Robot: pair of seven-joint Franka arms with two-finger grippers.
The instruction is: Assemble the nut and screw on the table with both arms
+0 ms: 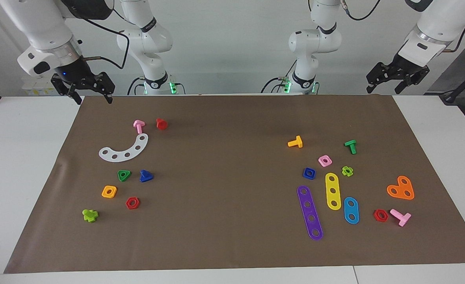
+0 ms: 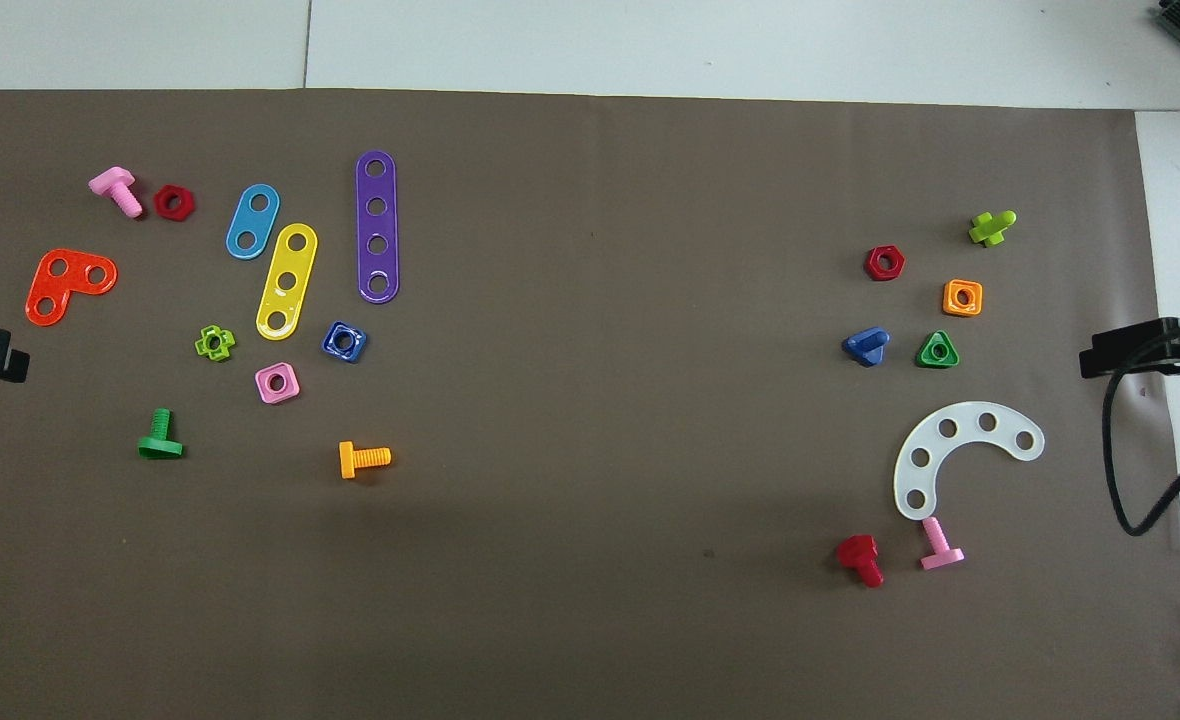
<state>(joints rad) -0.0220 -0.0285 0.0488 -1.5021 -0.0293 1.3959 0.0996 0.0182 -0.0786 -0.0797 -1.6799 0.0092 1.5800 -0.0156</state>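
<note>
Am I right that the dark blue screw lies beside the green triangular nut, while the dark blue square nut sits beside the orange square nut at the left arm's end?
Not quite. The screw does lie beside the green triangular nut, but the dark blue nut sits beside the pink square nut, not the orange one, which lies at the right arm's end of the table. The facing view shows this.
</note>
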